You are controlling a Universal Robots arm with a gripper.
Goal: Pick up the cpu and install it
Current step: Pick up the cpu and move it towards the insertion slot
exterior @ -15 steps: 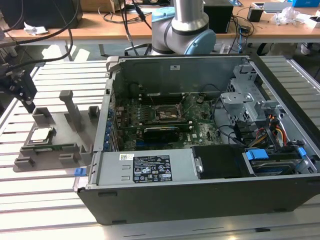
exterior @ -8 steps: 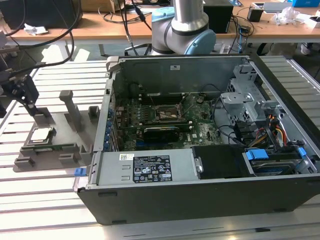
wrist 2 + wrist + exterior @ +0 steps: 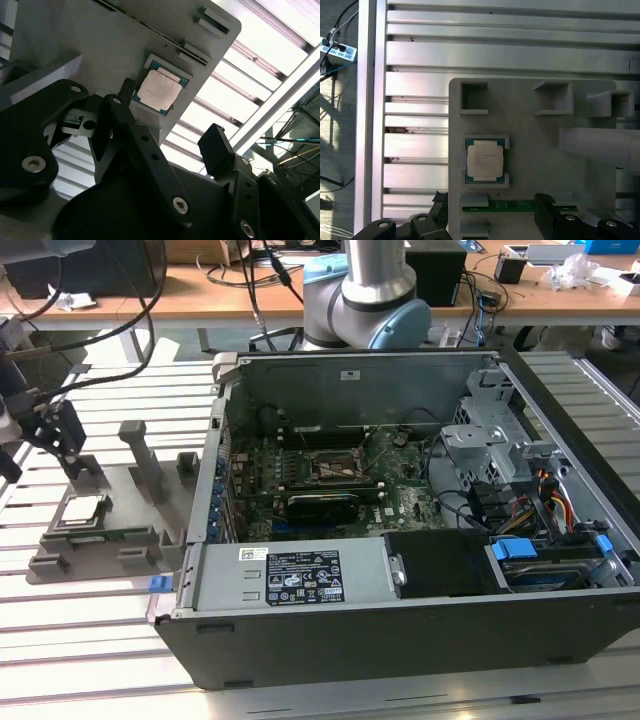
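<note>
The gripper [image 3: 492, 202] hangs over the tray [image 3: 540, 165] with its fingers [image 3: 546, 204] spread wide and nothing between them. The cpu [image 3: 484, 160] lies flat in a square pocket on the tray, silver top up, apart from both fingers. In the first wrist view it sits just beyond the gap between them. A thin green strip [image 3: 512, 205], perhaps a memory board though too little of it shows to tell, lies in a slot beside that pocket, between the cpu and the fingertips. Other pockets [image 3: 474, 96] stand open near the cpu. In the exterior view the tray rests on the slatted table [image 3: 100, 640] at the exterior view's left. An upright post [image 3: 143, 455] rises from the tray between the cpu and the open case [image 3: 300, 640], whose wall stands just beside the tray. Inside the case, the socket [image 3: 335, 465] sits on the board [image 3: 400, 505], well apart from the cpu. Cables [image 3: 455, 510] and a drive cage [image 3: 480, 440] lie to the exterior view's right of the socket.
</note>
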